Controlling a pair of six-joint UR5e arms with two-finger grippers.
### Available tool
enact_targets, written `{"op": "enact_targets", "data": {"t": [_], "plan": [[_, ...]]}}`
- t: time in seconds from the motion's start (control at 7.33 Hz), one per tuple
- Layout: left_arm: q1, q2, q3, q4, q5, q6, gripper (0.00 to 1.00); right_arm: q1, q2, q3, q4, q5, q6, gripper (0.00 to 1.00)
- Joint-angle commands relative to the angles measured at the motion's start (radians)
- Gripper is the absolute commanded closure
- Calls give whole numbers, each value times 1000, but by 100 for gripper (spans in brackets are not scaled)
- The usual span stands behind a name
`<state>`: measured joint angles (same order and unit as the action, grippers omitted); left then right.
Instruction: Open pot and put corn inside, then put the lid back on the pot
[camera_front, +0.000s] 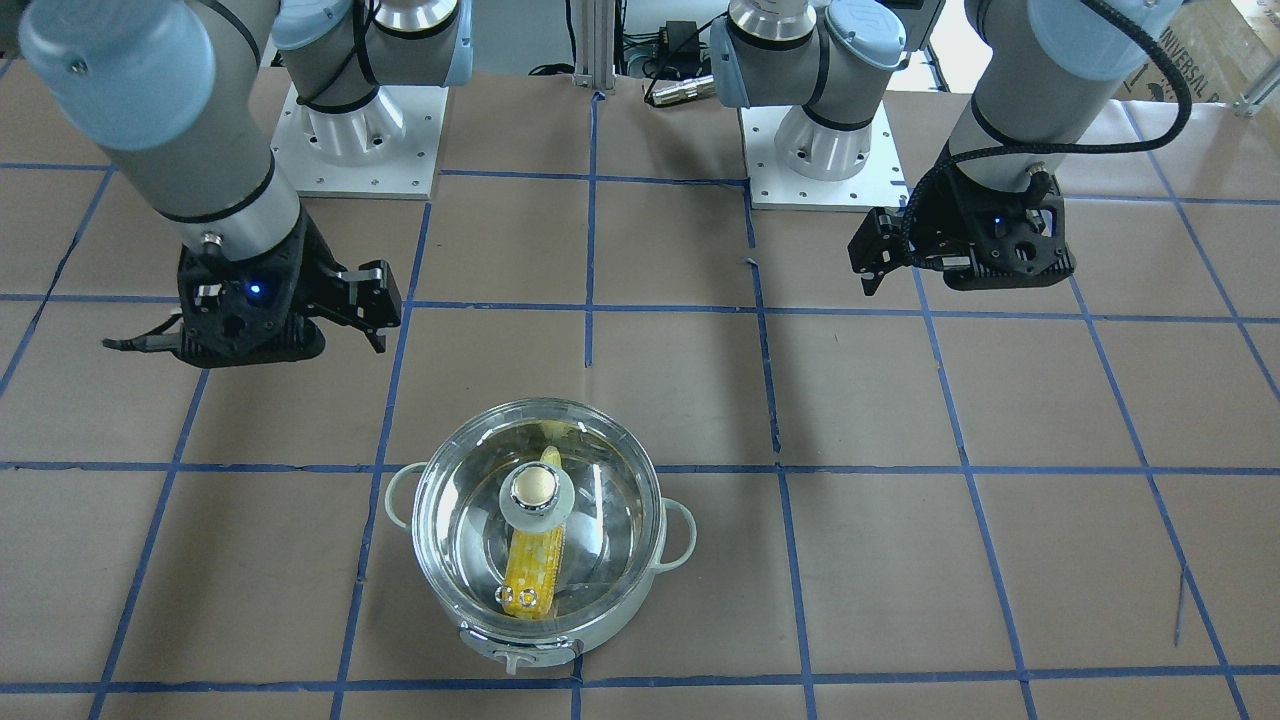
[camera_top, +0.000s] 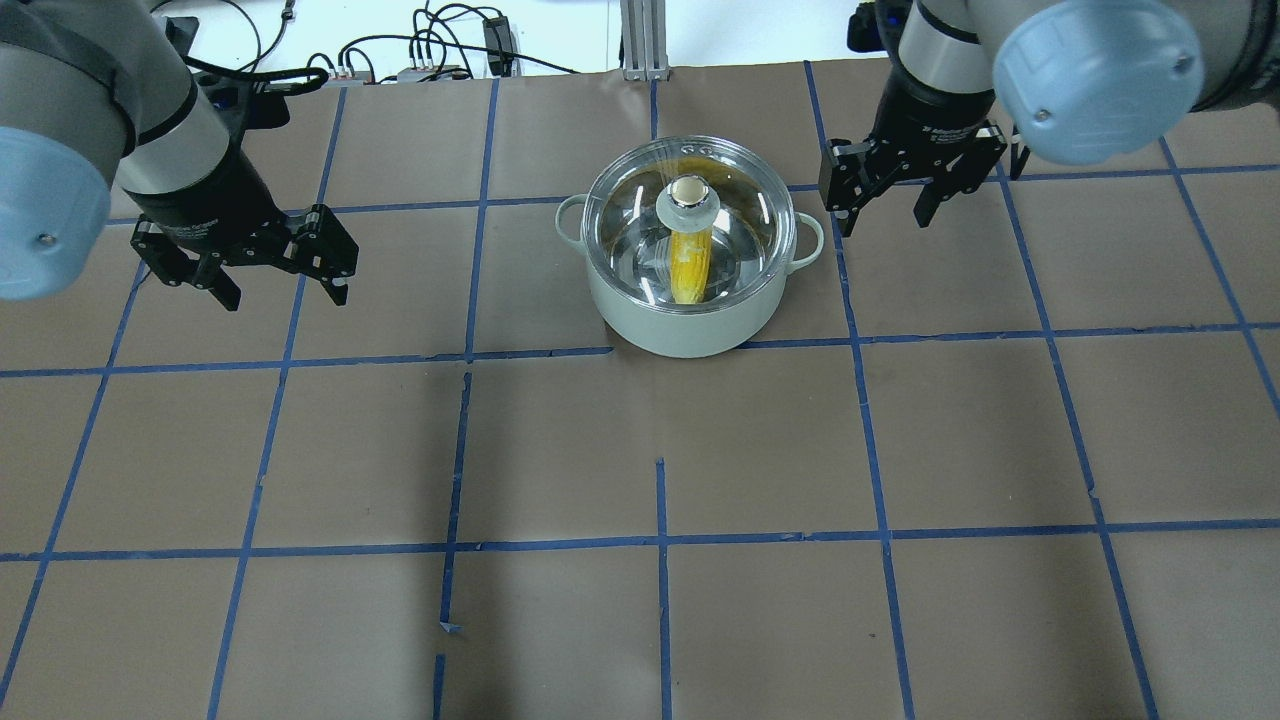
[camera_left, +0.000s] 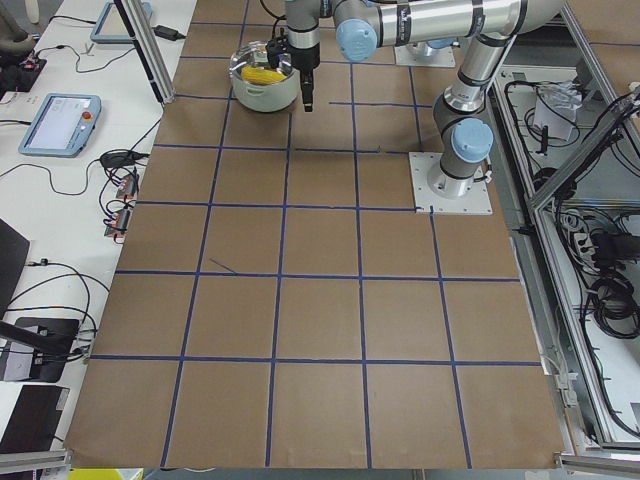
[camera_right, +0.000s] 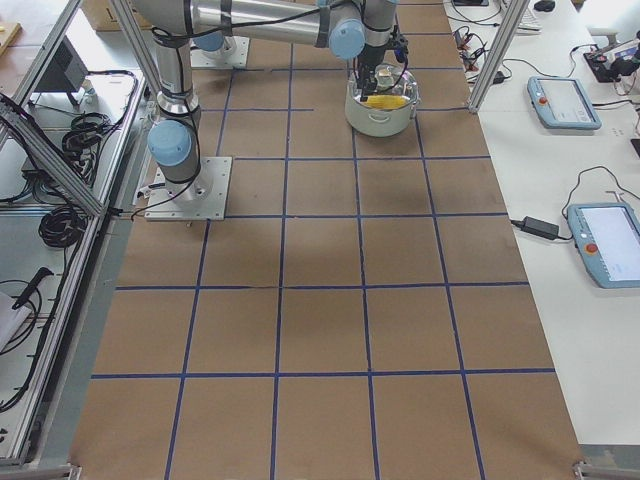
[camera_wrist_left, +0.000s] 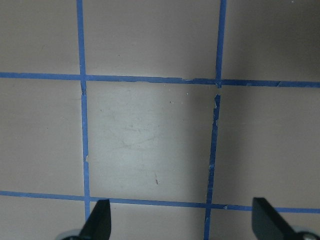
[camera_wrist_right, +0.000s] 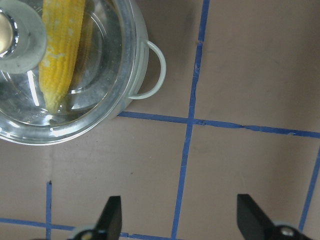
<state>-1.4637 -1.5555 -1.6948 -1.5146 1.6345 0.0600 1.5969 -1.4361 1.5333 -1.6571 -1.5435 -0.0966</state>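
Note:
The mint-green pot (camera_top: 680, 325) stands on the brown table, right of centre in the overhead view. The clear glass lid (camera_top: 740, 215) sits closed on it. The yellow corn (camera_top: 690, 262) lies inside, under the lid's knob. The front view shows the pot (camera_front: 600, 640), lid (camera_front: 600, 490) and corn (camera_front: 535, 575) the same way. My right gripper (camera_top: 885, 222) hangs open and empty just right of the pot; its wrist view shows the pot's rim (camera_wrist_right: 132, 65) and the corn (camera_wrist_right: 60, 55). My left gripper (camera_top: 287, 297) is open and empty, far left of the pot over bare table.
Blue tape lines form a grid on the brown paper. Both arm bases (camera_front: 360, 140) (camera_front: 830, 150) stand at the robot's side of the table. Cables (camera_top: 430, 50) lie beyond the far edge. Tablets (camera_left: 60, 120) (camera_right: 570, 100) lie on the side bench.

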Motion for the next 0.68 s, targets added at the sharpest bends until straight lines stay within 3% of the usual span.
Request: {"op": "enact_targets", "data": {"t": [0.0,0.55], "plan": [[0,0,1,1,-2,0,0,-5,-59,-77,124,-10,-11,0],[0,-12,1,2,-7,-9,0,-3,-9,-131,166,14,107,0]]}}
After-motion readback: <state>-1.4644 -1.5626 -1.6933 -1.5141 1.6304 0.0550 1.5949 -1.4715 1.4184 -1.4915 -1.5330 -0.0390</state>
